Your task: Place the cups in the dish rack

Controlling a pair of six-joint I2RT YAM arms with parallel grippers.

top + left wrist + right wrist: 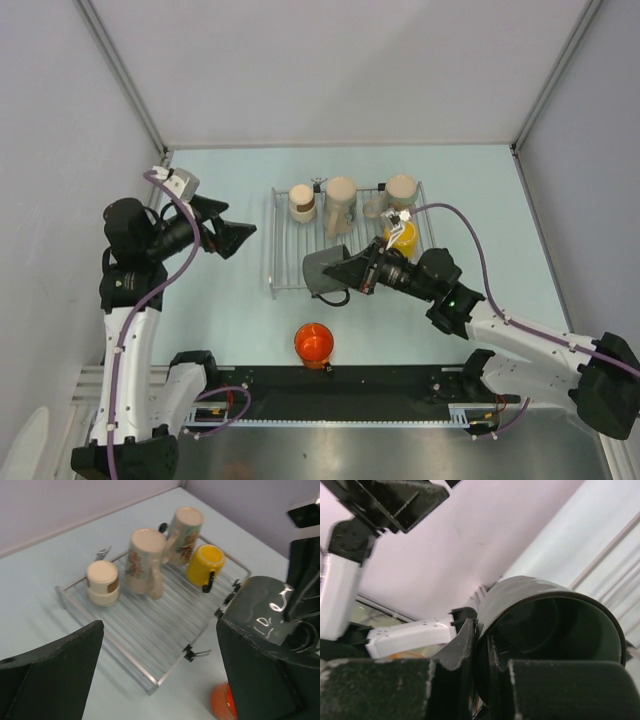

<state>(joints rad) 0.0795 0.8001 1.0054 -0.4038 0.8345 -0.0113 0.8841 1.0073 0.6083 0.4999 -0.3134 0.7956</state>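
The right pincer [352, 270] pinches the wall of the dark grey-green mug [324, 272], which lies tipped on its side over the dish rack [288, 252] at its 6 o'clock edge. 3 cream mugs [340, 205] and 1 yellow mug [400, 240] stand upside down along the rack's 10-to-3 o'clock side. The orange mug [314, 342] sits on the counter [220, 310] at 6 o'clock of the rack. The left pincer [238, 238] hangs spread at 9 o'clock, holding nothing.

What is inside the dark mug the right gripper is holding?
Nothing visible: the dark mug shows a bare dark interior in the right wrist view. The fingers of the right gripper cover its lower part, so that is unseen.
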